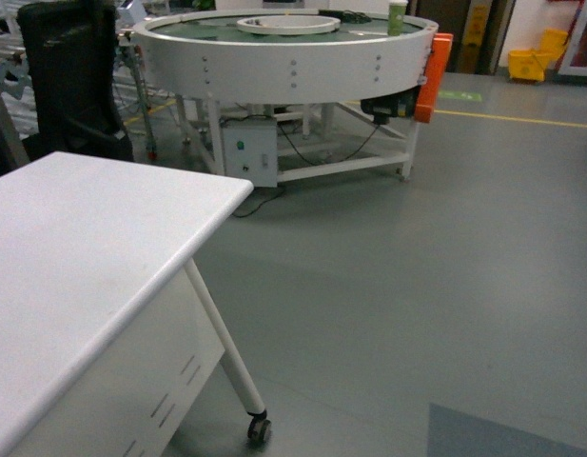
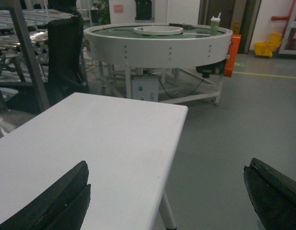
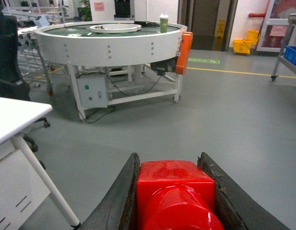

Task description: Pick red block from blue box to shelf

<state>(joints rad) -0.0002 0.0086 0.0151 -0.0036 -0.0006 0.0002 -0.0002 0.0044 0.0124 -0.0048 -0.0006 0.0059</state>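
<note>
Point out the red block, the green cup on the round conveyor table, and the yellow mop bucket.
red block (image 3: 175, 184): right wrist view, on its glossy top face between the gripper fingers.
green cup (image 1: 397, 17): head view, on its side wall.
yellow mop bucket (image 3: 243, 45): right wrist view, on its front wall.

A white rectangular tabletop on slanted white legs with a small caster wheel is standing close at my left, over a grey floor. Beyond it, a large round white conveyor table is sitting on a white frame, carrying a green cup near its rim and an orange panel on its side. A yellow mop bucket is waiting far back, and a black chair is standing behind my tabletop.
</note>
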